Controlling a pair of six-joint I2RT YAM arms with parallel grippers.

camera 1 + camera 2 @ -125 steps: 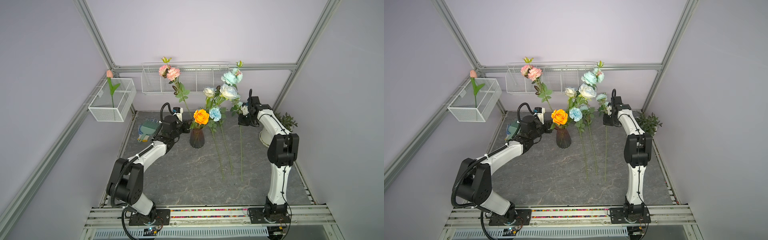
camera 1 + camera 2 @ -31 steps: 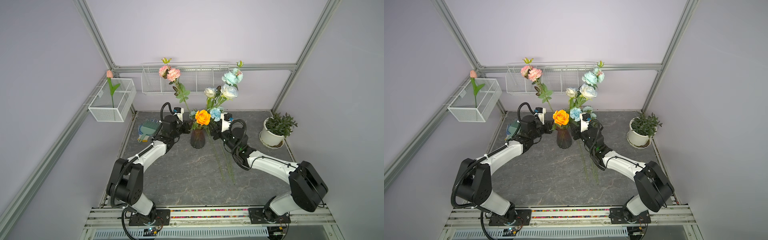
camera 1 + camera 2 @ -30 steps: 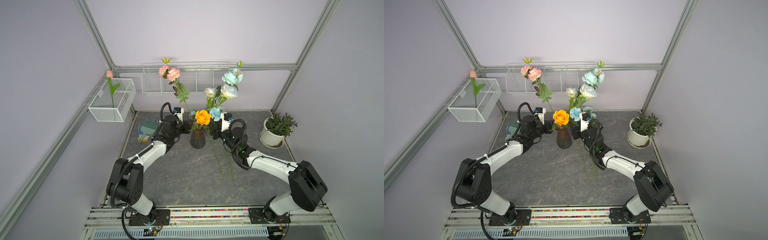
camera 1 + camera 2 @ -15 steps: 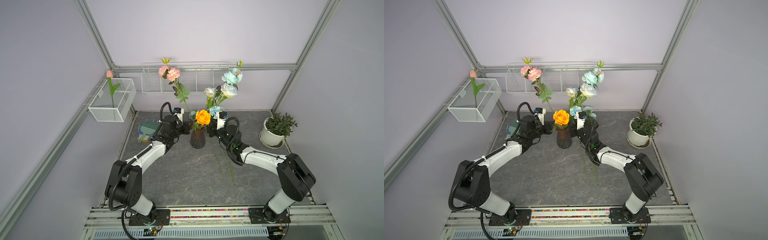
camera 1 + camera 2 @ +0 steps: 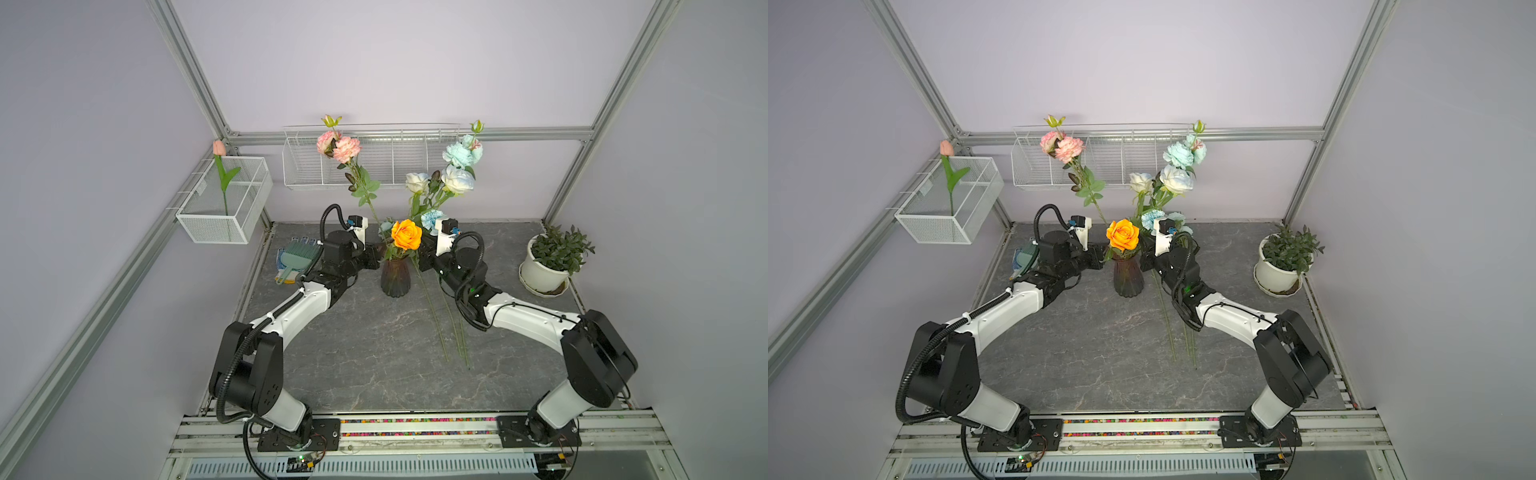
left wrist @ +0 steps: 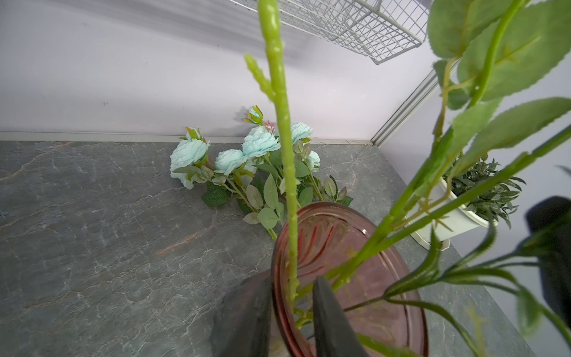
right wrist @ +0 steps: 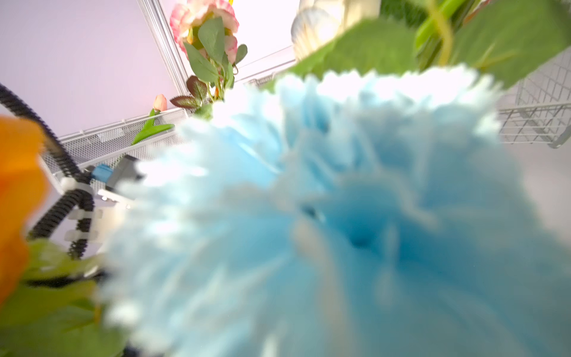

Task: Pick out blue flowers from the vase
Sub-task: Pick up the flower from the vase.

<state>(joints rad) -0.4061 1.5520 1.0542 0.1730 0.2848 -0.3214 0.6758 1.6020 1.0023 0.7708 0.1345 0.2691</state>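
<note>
Two grippers are shown flanking the vase (image 5: 395,277), which stands upright at the centre of the grey table (image 5: 353,353) in both top views. The left gripper (image 5: 374,259) is seen closed on the vase rim: in the left wrist view one finger (image 6: 330,324) is placed inside the glass and the other outside it. The right gripper (image 5: 422,254) is seen just right of the vase, but its wrist view is filled by a blurred blue carnation head (image 7: 355,231), so neither the spread of its fingers nor any hold can be told. Tall blue flowers (image 5: 459,153) are carried on stems leaning from the vase toward the upper right of centre, alongside an orange rose (image 5: 406,235) and pink carnations (image 5: 338,146). Further blue flowers (image 6: 228,159) are laid flat on the table, their heads gathered near the back wall and their thin stems stretched toward the lower right of the vase.
</note>
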